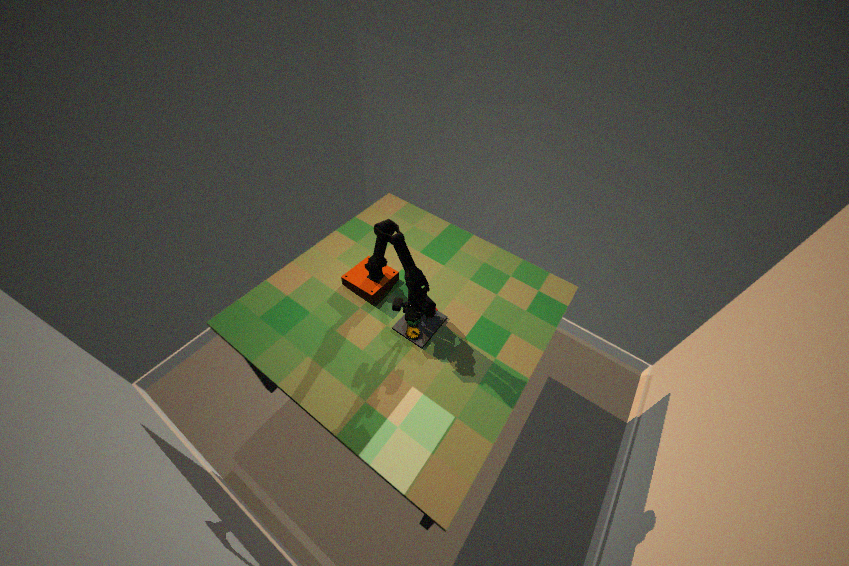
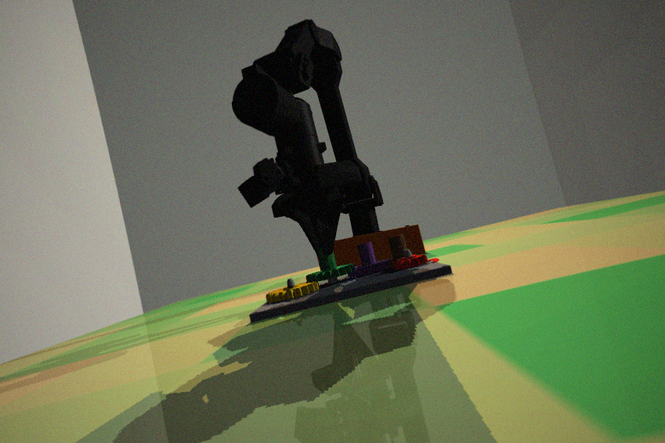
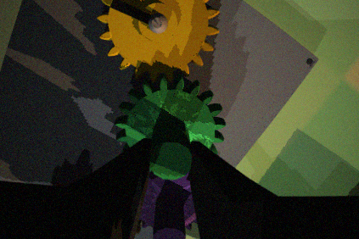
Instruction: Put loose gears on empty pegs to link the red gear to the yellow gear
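Observation:
My gripper (image 2: 327,255) (image 3: 171,147) is shut on the upright handle of the green gear (image 2: 338,271) (image 3: 181,102). The green gear is held level, slightly above the grey board (image 2: 375,285) (image 3: 264,76) (image 1: 425,338); part of a peg shows beneath it. The yellow gear (image 1: 410,332) (image 2: 293,292) (image 3: 132,38) lies on the board beside it; whether their teeth touch is unclear. The purple gear (image 2: 372,268) (image 3: 147,208) is low on the board on the green gear's other side. A brown handle (image 2: 397,246) stands behind the red gear (image 2: 411,261); its gear is mostly hidden.
The orange base block (image 1: 365,277) (image 2: 414,239) of the arm stands behind the board. The checkered table (image 1: 398,360) carries both. The purple gear's upright handle (image 2: 366,253) stands close to my fingers. Dark shadows cover parts of the board.

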`<state>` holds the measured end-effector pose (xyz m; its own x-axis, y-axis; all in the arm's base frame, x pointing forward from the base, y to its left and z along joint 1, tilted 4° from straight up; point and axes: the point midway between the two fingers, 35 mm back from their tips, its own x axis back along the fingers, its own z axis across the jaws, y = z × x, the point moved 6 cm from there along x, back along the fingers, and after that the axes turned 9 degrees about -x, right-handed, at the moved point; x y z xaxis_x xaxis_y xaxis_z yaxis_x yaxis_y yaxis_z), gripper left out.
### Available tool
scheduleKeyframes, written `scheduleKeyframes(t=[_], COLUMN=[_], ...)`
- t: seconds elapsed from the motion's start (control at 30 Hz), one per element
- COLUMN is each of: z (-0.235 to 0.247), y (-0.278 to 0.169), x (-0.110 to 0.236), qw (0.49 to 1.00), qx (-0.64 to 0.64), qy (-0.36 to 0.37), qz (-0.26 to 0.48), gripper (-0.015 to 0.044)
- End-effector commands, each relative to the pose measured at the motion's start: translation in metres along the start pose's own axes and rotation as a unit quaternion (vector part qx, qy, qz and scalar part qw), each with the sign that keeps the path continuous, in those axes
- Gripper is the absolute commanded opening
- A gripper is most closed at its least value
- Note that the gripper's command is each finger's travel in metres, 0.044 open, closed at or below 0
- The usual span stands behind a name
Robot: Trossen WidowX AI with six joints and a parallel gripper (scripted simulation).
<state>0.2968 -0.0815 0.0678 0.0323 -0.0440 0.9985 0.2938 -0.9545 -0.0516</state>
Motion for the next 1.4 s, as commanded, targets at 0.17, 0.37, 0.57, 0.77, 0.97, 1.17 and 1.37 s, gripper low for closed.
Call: scheduleKeyframes(t=[0.17,0.37,0.57,0.77,0.97,1.17,1.37], z=[0.0002,-0.0003,-0.0008,0.0,0.0004,-0.0006,-0.0012], y=[-0.0007,-0.0015,-0.0008,-0.0002,-0.0009,-0.0014,-0.0006], x=[-0.0022,-0.0032,-0.0038,-0.0043,-0.0055,-0.0067,-0.0072], qw=[0.999,0.996,0.991,0.991,0.995,0.999,1.0], qx=[0.035,0.093,0.134,0.137,0.102,0.044,-0.001], qy=[-0.002,-0.002,-0.002,-0.002,-0.002,-0.002,-0.002], qz=[0.001,0.001,0.001,0.001,0.001,0.001,0.001], gripper=[0.0,0.0,0.0,0.0,0.0,0.0,0.0])
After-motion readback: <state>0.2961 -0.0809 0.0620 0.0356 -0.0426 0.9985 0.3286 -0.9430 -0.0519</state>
